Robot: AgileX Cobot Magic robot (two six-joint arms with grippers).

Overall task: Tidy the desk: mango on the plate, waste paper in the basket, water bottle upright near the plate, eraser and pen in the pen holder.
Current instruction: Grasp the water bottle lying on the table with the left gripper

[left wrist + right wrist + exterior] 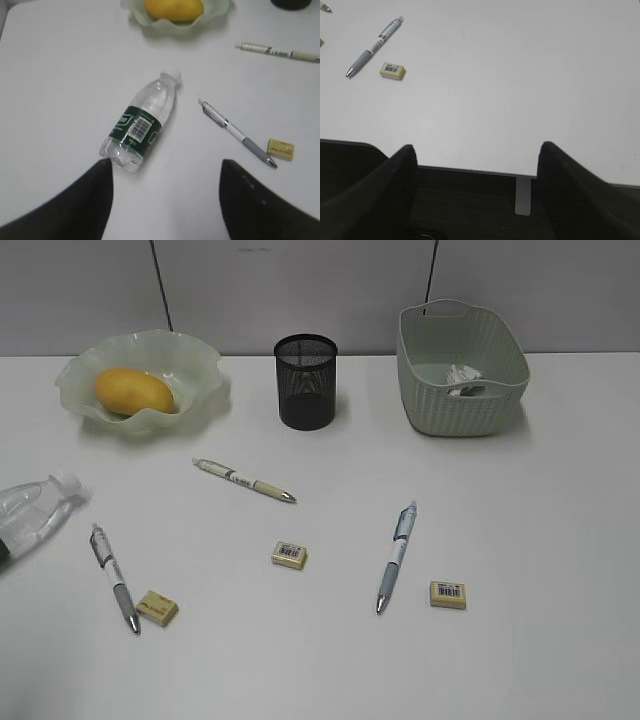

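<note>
The mango (132,390) lies in the ruffled green plate (205,390) at the back left; both also show in the left wrist view, mango (173,9) and plate (135,12). The waste paper (462,375) lies in the basket (460,410). The water bottle (30,512) lies on its side at the left edge, seen also in the left wrist view (141,122). The pen holder (306,381) stands at the back middle. Three pens (245,480) (114,577) (396,554) and three erasers (289,554) (157,608) (448,594) lie on the desk (540,520). My left gripper (165,172) is open just short of the bottle's base. My right gripper (476,155) is open over the desk's front edge.
The desk's dark front edge (470,172) lies under my right gripper. A grey wall runs behind the desk. The blue-grey pen (374,47) and an eraser (392,70) lie far to the left of my right gripper.
</note>
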